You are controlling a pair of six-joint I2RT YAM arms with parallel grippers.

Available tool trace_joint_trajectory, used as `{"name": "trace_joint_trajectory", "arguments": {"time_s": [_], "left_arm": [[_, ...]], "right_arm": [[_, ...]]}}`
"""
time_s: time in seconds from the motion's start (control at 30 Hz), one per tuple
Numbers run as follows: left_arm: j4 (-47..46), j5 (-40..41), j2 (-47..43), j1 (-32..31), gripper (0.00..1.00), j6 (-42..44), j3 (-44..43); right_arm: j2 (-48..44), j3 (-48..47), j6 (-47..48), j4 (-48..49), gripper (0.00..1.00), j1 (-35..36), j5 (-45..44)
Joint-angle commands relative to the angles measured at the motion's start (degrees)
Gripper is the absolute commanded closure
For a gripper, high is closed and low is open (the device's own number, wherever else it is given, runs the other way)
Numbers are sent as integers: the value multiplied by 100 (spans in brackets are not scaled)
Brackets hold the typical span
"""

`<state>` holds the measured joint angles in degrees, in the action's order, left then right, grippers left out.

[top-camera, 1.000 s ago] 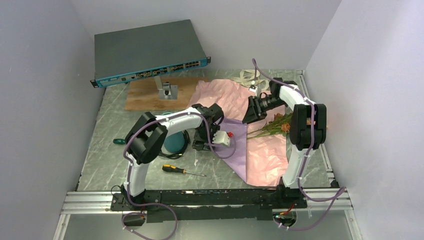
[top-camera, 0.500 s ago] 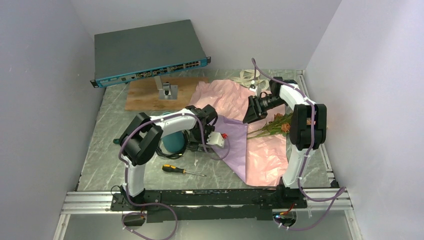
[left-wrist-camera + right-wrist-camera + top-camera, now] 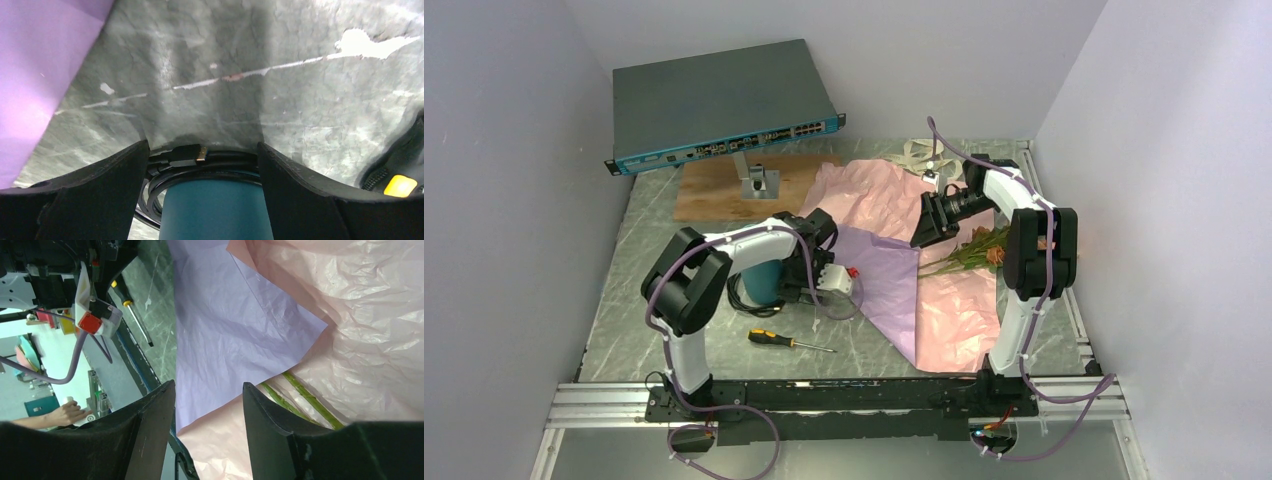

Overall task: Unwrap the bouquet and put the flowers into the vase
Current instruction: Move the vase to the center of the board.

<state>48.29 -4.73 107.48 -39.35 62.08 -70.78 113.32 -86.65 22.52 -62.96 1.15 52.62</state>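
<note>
The flowers lie loose on the spread pink paper at the table's 3 o'clock side. Their heads sit beside the right arm and their stems point towards 8 o'clock. The wrapping looks already undone, and the cream ribbon lies apart at 1 o'clock.

The vase stands well apart from the flowers, at 9 o'clock of the purple sheet, inside a black cable coil. The left gripper is against the vase's right side with its fingers wide apart. The coil shows between them, so nothing is clamped. I judge it is pushing the vase and coil left, away from the flowers.

The right gripper hovers over the paper at 10 o'clock of the flowers, fingers parted with nothing between them. The stems sit low and right in its wrist view, so it seems placed to pick them up.

A screwdriver lies at 6 o'clock of the vase, out of the way.
</note>
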Motion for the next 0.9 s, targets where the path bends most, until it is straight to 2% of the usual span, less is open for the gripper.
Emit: {"name": "trace_joint_trajectory", "arguments": {"time_s": [0.0,0.6,0.87], "left_arm": [[425,455,199,372,15,346,545],[-42,462,-158,1551,15,1175,1307],[-355,456,-231,1940,16,1462,1505]], "right_arm": [[-29,-103,142,-46,45,-27,-70],[72,234,-248,556,40,-11,-1351],[281,227,-391,733,37,23,-1379]]}}
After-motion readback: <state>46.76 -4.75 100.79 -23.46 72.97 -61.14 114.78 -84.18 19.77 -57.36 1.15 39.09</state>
